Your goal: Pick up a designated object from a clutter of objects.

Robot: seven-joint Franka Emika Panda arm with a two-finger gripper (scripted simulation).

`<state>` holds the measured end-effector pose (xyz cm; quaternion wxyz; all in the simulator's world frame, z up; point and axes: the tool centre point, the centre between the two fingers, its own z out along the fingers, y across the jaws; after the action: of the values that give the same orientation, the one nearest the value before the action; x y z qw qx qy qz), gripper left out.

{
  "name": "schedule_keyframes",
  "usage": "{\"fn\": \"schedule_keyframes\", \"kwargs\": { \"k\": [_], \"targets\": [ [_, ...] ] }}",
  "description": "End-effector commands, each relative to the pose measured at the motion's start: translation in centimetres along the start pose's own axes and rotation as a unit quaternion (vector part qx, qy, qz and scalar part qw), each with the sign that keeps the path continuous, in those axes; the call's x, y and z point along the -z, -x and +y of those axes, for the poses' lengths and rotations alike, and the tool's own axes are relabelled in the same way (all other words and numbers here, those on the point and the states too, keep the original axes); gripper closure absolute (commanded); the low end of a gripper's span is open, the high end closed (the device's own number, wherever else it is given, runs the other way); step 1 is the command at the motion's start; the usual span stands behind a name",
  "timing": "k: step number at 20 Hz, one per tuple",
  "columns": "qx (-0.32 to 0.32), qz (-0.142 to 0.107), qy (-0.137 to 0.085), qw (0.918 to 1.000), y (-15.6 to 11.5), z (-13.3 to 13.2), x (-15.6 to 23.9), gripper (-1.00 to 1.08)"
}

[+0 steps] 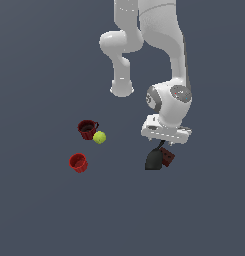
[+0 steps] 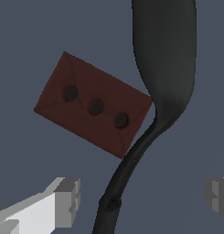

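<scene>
Black spatula (image 2: 166, 68) handle runs between my spread fingers (image 2: 63, 201), untouched; dark red brick (image 2: 93, 106) touches its blade edge.

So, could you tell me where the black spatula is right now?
The black spatula lies toward the exterior view's right, directly under the gripper, its blade beside the dark red brick.

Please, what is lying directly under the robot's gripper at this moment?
Under the open gripper lies the black spatula, its thin handle passing between the fingers. The dark red brick lies beside its blade, touching or nearly so. In the exterior view, the hand hides the handle.
</scene>
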<state>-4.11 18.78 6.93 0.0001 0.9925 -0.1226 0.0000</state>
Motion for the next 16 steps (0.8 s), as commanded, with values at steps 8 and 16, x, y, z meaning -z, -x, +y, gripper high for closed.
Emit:
{"fn": "schedule_keyframes", "kwargs": {
  "k": [8,16],
  "targets": [
    [-0.001,0.0,0.0,1.0,0.1,0.0,-3.3,-0.92],
    [-0.001,0.0,0.0,1.0,0.1,0.0,-3.4,1.08]
  ]
}}
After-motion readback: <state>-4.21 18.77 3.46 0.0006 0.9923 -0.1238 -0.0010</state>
